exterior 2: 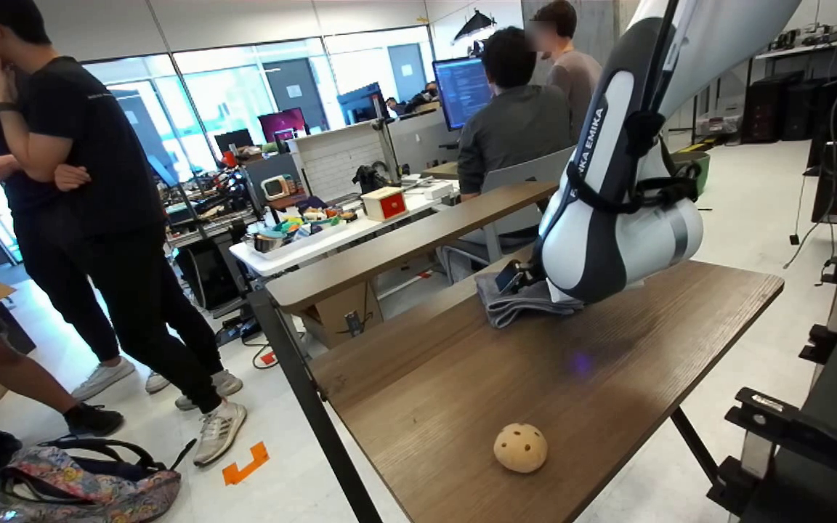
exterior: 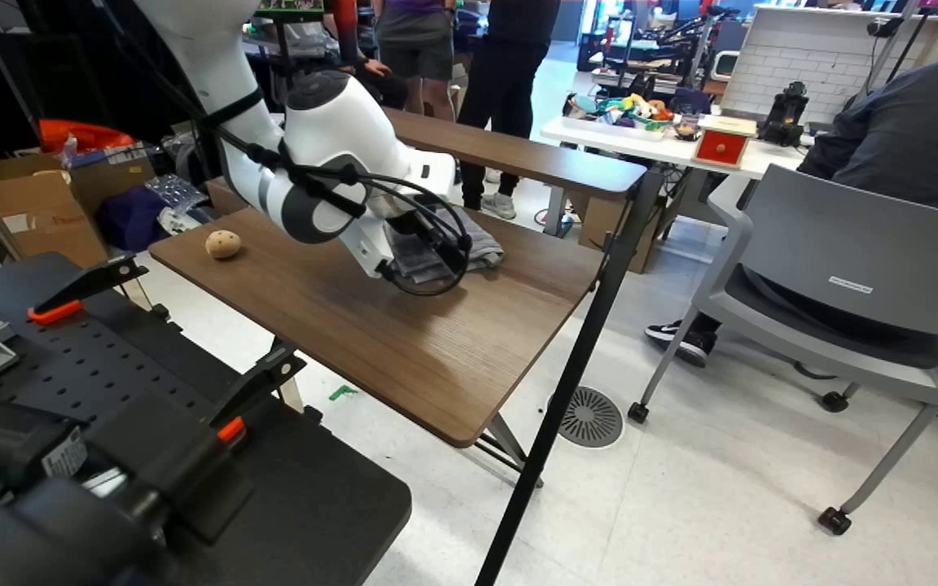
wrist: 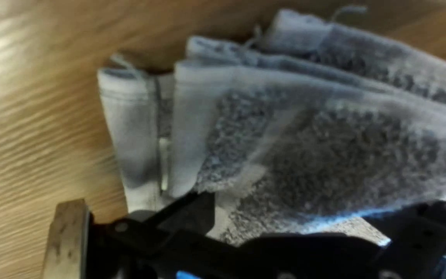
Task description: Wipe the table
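Observation:
The table has a brown wood-grain top and also shows in an exterior view and in the wrist view. A folded grey cloth lies on it near the raised shelf; it also shows in an exterior view and in the wrist view. My gripper is low over the cloth, its fingers wide apart with cloth between them. The fingertips are partly dark and blurred. In one exterior view the arm largely hides the gripper.
A beige ball with dark holes sits near one end of the table; it also shows in an exterior view. A raised wooden shelf runs along the back edge. A black bench with clamps stands alongside.

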